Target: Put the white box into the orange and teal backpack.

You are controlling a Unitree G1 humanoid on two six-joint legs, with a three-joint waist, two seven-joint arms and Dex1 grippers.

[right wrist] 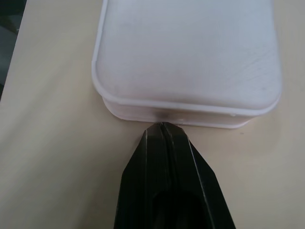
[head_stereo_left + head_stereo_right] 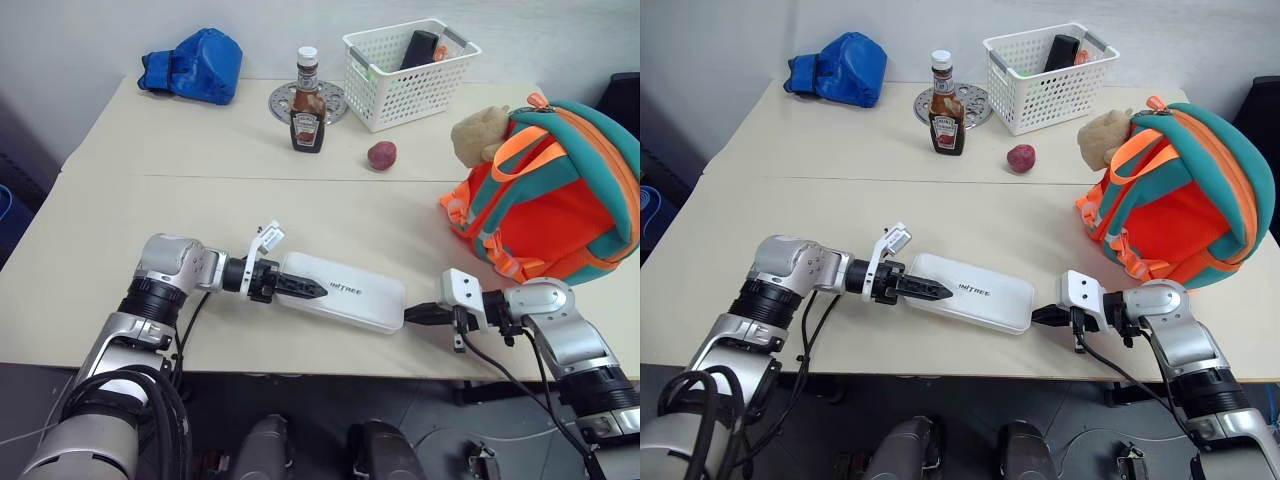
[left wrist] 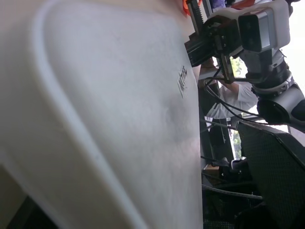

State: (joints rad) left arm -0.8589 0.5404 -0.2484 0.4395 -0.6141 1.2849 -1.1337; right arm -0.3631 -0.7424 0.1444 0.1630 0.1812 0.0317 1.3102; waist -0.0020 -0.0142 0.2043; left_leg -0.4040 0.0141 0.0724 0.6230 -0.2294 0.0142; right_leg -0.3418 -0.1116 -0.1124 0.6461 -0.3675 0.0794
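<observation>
The white box (image 2: 345,292) lies flat near the table's front edge, its dark lettering facing up. My left gripper (image 2: 300,287) is at the box's left end, open, with one black finger (image 2: 925,290) lying over the top of the lid. In the left wrist view the box (image 3: 119,109) is very close. My right gripper (image 2: 415,314) is shut, and its closed tip (image 1: 163,126) presses against the box's right short edge (image 1: 186,112). The orange and teal backpack (image 2: 560,200) stands at the right, behind my right arm. A beige plush toy (image 2: 478,135) hangs at its top left.
A ketchup bottle (image 2: 307,105) stands at the back centre beside a round metal trivet (image 2: 335,100). A white lattice basket (image 2: 385,90) sits to its right and a blue boxing glove at the back left. A small reddish round thing (image 2: 382,155) lies mid-table.
</observation>
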